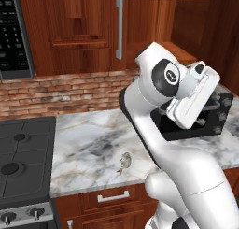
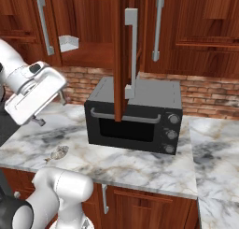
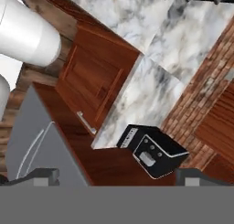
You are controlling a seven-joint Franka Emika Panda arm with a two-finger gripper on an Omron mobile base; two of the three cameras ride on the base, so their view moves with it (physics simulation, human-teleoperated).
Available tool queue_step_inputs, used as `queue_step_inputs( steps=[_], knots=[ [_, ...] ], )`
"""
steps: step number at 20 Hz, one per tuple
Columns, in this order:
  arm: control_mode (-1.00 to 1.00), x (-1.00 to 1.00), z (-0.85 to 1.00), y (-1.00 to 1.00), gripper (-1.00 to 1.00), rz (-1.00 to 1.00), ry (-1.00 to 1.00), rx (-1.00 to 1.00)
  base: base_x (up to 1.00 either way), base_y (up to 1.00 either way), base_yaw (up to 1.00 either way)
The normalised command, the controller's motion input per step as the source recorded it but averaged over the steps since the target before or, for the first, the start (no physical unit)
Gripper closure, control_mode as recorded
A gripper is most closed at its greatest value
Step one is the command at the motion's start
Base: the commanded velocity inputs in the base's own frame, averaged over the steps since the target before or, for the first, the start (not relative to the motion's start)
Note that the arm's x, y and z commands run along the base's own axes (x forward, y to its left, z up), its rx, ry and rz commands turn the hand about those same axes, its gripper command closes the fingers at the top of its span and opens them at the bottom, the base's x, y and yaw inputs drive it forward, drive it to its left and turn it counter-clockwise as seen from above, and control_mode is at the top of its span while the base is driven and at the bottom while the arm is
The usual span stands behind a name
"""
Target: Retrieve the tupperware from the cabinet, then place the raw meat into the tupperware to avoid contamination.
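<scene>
The tupperware (image 2: 69,42), a shallow pale container, sits on the shelf inside the cabinet (image 2: 93,17), whose door (image 2: 120,60) swings out edge-on over the counter. The raw meat (image 1: 124,161) (image 2: 59,153), a small grey-brown lump, lies on the marble counter near its front edge. My gripper (image 2: 51,110) (image 1: 208,110) hangs open and empty above the counter, below and left of the tupperware and well above the meat. In the hand view my fingertips (image 3: 41,175) stand wide apart with nothing between them.
A black toaster oven (image 2: 135,113) (image 1: 205,127) stands on the counter under the open door, just right of my hand. A stove (image 1: 23,158) borders the counter on the left, with a microwave (image 1: 14,32) above it. Drawers (image 1: 112,195) run below the counter edge.
</scene>
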Motion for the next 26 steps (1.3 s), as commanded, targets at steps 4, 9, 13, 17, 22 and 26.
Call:
queue_step_inputs(
  steps=[4,9,13,17,22,26],
  knots=[
    [-1.0,0.02,0.01,0.33,-1.0,-0.22,-0.32,0.25,0.0,0.0,0.0],
    [-1.0,0.08,-0.02,0.24,-1.0,-0.23,-0.36,0.28,0.0,0.0,0.0],
    [-1.0,0.51,-0.16,0.0,-1.0,-0.22,-0.25,0.31,0.0,0.0,0.0],
    [-1.0,0.58,-0.06,0.1,-1.0,-0.23,-0.27,0.24,0.0,0.0,0.0],
    [-1.0,0.11,-0.03,0.15,-1.0,-0.11,-0.38,0.13,0.0,0.0,0.0],
    [-1.0,0.11,0.09,0.45,-1.0,-0.09,-0.48,0.02,0.0,0.0,0.0]
  ],
)
